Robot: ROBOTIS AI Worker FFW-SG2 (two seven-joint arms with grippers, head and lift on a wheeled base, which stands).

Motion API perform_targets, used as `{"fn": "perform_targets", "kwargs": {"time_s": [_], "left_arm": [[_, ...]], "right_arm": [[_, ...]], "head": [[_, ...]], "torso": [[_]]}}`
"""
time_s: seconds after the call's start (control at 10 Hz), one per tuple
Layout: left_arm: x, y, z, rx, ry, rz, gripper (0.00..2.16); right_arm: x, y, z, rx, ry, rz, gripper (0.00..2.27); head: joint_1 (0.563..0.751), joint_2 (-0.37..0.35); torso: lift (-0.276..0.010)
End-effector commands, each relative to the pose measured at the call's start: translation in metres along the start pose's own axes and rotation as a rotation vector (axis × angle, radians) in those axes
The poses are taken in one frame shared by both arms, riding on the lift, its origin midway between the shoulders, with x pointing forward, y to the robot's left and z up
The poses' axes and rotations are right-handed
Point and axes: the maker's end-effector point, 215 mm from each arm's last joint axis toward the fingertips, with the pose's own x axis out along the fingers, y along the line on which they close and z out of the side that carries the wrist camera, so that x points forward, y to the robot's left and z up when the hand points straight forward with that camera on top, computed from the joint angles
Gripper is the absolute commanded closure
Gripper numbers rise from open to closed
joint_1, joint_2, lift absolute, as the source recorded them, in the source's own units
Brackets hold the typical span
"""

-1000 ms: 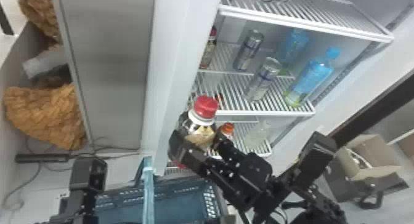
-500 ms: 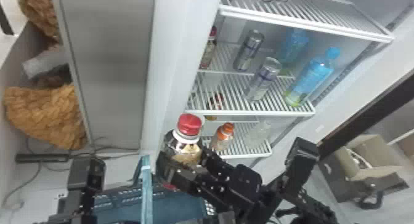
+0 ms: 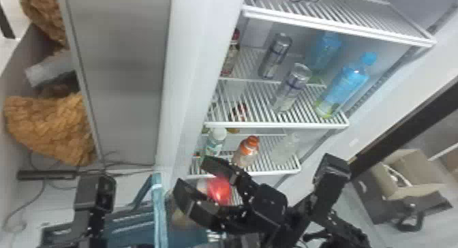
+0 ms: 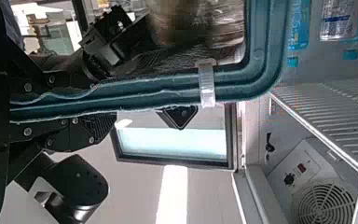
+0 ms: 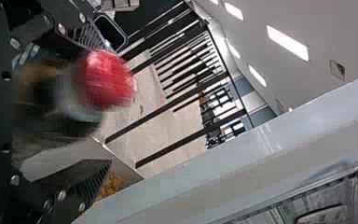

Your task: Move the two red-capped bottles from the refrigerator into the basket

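Note:
In the head view my right gripper (image 3: 191, 174) stands open at the fridge front, above the teal basket (image 3: 156, 213). A blurred red-capped bottle (image 3: 219, 189) is tilted below and between its fingers. The right wrist view has the open gripper (image 5: 107, 100) around the bottle's red cap (image 5: 105, 79), a gap beside the lower finger. Another red-capped bottle (image 3: 230, 60) stands at the left of an upper fridge shelf. My left arm's gripper (image 3: 95, 192) is at the basket's left; in the left wrist view the gripper (image 4: 105, 100) is shut on the basket rim (image 4: 168, 93).
Fridge shelves (image 3: 279, 124) hold silver cans (image 3: 293, 87), blue bottles (image 3: 344, 83), an orange-capped bottle (image 3: 247, 152) and a white-capped bottle (image 3: 216, 141). The fridge's side wall (image 3: 187, 77) rises left of them. A cardboard box (image 3: 405, 175) is at the right.
My right gripper has opened. The red-capped bottle, earlier upright in its grasp, has dropped lower and tipped over. Before that, the right arm carried it left and slightly down. The left arm has stayed put.

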Motion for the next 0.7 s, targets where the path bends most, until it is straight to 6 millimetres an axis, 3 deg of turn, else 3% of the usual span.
{"fn": "perform_targets", "kwargs": {"time_s": [0.0, 0.3, 0.6], "left_arm": [[0.000, 0.000, 0.000, 0.001, -0.001, 0.000, 1.21], [0.000, -0.001, 0.001, 0.002, -0.003, -0.002, 1.21], [0.000, -0.001, 0.001, 0.001, -0.003, -0.004, 1.21]], "right_arm": [[0.000, 0.000, -0.001, 0.007, -0.001, 0.002, 0.11], [-0.001, -0.002, 0.005, 0.012, -0.024, 0.003, 0.12], [-0.018, -0.034, 0.022, -0.074, -0.042, -0.087, 0.11]], "head": [[0.695, -0.350], [0.695, -0.350], [0.695, -0.350]], "torso": [[0.000], [0.000], [0.000]]}}
